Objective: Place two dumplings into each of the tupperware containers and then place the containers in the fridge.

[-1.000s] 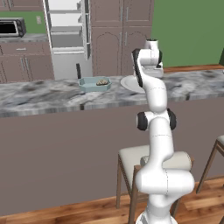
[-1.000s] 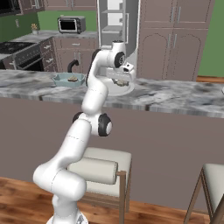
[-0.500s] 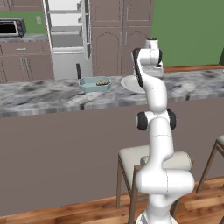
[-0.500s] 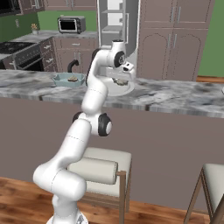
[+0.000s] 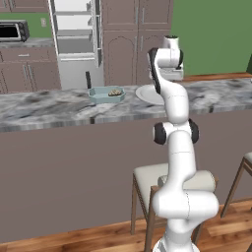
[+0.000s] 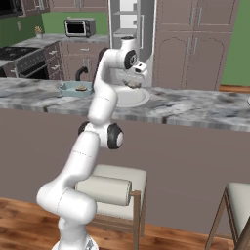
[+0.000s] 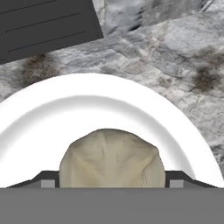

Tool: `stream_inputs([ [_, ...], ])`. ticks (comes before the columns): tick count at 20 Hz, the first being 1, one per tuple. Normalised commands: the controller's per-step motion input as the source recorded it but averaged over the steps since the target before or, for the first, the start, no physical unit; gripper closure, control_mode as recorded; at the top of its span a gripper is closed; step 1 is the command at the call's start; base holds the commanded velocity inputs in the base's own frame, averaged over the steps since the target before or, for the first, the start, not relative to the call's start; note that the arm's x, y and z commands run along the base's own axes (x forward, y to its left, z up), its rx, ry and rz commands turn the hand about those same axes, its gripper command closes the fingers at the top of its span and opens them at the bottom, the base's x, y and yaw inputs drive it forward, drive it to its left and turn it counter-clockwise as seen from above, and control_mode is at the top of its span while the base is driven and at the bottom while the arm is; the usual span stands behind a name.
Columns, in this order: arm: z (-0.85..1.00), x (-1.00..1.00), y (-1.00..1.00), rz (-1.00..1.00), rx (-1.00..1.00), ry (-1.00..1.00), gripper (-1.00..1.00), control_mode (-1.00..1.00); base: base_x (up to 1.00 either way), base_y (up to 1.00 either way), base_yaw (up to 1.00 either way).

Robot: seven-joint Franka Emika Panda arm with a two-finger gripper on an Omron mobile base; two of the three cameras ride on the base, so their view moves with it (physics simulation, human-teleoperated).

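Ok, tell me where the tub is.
The tub sits on the marble counter, left of the white plate in the left base view, with the open fridge behind it.

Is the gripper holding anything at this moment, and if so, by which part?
The gripper straddles a dumpling over the white plate, one fingertip at each flank, jaws wide. Whether it is actually gripped cannot be told.

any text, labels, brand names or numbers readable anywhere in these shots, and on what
None can be read.
Microwave: no brand or panel marks can be made out.
Tupperware container: plain teal, no label.
White plate and the dumpling on it: unmarked.
Fridge and robot arm: no lettering visible.
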Motion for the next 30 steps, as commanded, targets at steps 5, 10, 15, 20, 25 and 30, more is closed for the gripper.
stream_inputs([
  [5, 0.61, 0.10, 0.17, 0.00, 0.00, 0.01, 1.00, -1.00, 0.00, 0.00, 0.00],
  [10, 0.48, 0.27, 0.31, 0.00, 0.00, 0.14, 1.00, -1.00, 0.00, 0.00, 0.00],
  [15, 0.40, 0.27, 0.50, 0.02, 0.00, 0.15, 1.00, -1.00, 0.00, 0.00, 0.00],
  [20, 0.22, 0.02, 0.50, 0.09, 0.00, 0.12, 1.00, -1.00, 0.00, 0.00, 0.00],
  [25, 0.15, 0.00, 0.64, 0.13, 0.01, 0.15, 1.00, -1.00, 0.00, 0.00, 0.00],
  [30, 0.14, -0.04, 0.70, 0.15, 0.04, 0.25, 1.00, -1.00, 0.00, 0.00, 0.00],
])
